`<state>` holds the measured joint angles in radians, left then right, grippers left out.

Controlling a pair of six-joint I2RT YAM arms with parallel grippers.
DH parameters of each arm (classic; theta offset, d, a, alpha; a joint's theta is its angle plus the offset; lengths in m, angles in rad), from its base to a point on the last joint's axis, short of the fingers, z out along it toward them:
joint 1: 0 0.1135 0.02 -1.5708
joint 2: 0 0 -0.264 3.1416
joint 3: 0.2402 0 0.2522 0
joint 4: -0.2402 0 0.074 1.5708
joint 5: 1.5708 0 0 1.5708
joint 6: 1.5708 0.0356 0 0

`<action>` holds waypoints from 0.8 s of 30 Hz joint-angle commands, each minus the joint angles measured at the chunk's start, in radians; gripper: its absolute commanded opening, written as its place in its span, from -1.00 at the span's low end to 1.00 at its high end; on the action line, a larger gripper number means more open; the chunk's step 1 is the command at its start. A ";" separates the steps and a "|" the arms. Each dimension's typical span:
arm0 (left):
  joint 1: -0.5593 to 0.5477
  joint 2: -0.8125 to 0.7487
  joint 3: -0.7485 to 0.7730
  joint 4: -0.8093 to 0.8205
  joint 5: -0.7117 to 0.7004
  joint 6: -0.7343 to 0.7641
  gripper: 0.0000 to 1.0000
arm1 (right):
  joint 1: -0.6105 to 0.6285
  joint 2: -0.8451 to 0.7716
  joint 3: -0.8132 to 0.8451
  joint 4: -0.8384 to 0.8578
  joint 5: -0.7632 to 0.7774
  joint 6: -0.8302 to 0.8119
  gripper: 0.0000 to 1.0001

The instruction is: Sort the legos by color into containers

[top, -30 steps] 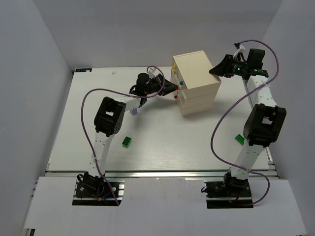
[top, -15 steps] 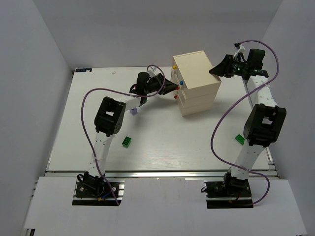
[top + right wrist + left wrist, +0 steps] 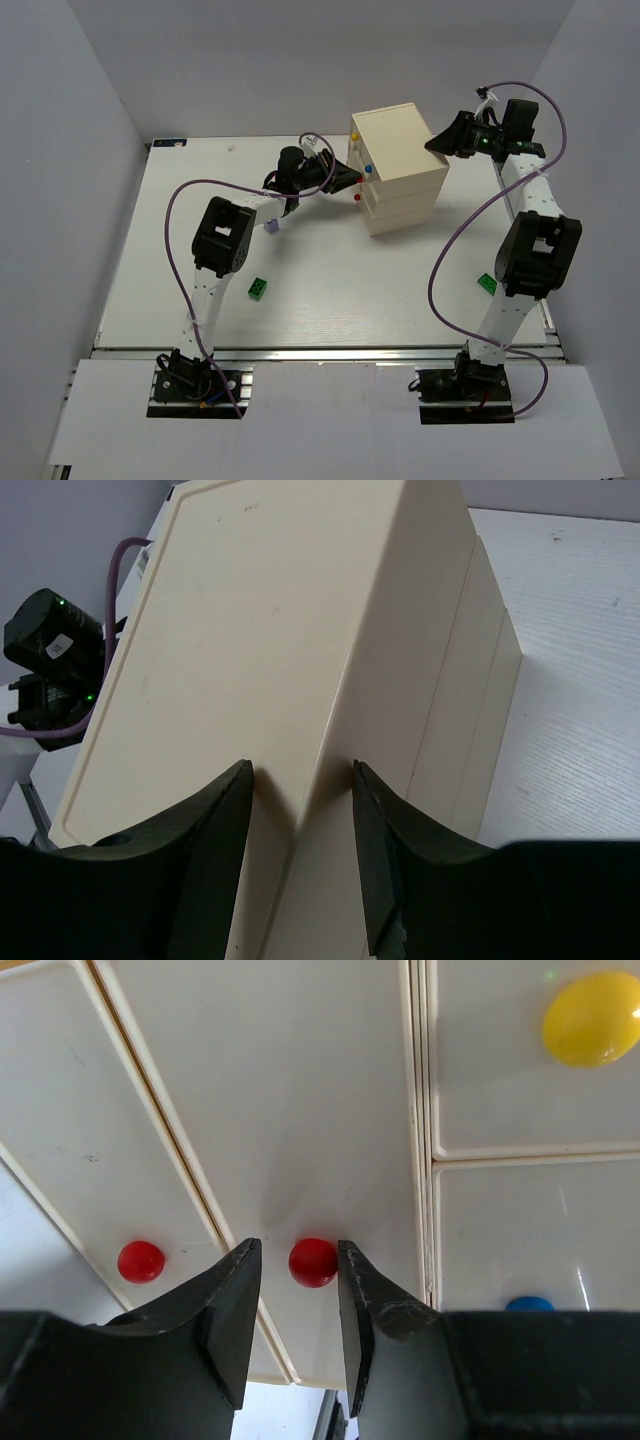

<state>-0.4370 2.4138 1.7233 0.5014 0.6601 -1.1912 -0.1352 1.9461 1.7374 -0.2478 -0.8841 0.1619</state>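
Left gripper (image 3: 298, 1252), jaws parted, straddled a red knob (image 3: 313, 1262) on the chest (image 3: 400, 165) front; right gripper (image 3: 301, 767) clamped its rear corner.

Top view, upper centre of frame: over the last second the left gripper (image 3: 350, 181) has stayed in place at the knobbed front of the chest (image 3: 400, 150). No shift shows between the oldest picture and the middle one. From the middle picture to now I can make out no displacement either.
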 commanded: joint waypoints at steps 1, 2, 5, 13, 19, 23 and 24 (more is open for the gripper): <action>-0.031 -0.019 -0.004 0.005 0.021 -0.004 -0.08 | 0.020 0.040 -0.041 -0.093 -0.004 -0.010 -0.04; -0.031 -0.019 -0.007 0.011 0.019 -0.008 -0.08 | 0.020 0.042 -0.041 -0.091 -0.004 -0.009 -0.04; -0.031 -0.016 -0.024 0.026 0.018 -0.031 -0.11 | 0.022 0.042 -0.044 -0.091 -0.001 -0.009 -0.04; -0.040 -0.028 -0.057 0.006 -0.010 -0.077 -0.12 | 0.020 0.042 -0.042 -0.088 0.004 -0.004 -0.05; -0.049 -0.030 -0.059 -0.006 -0.030 -0.122 -0.22 | 0.022 0.042 -0.042 -0.085 0.004 0.002 -0.05; -0.049 -0.027 -0.053 -0.020 -0.033 -0.146 -0.38 | 0.020 0.042 -0.042 -0.085 0.004 0.002 -0.05; -0.049 -0.027 -0.047 -0.030 -0.034 -0.148 -0.40 | 0.020 0.042 -0.042 -0.084 0.005 0.002 -0.05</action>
<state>-0.4446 2.4123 1.6852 0.5583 0.6365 -1.3376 -0.1352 1.9461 1.7363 -0.2440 -0.8818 0.1768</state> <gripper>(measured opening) 0.323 0.482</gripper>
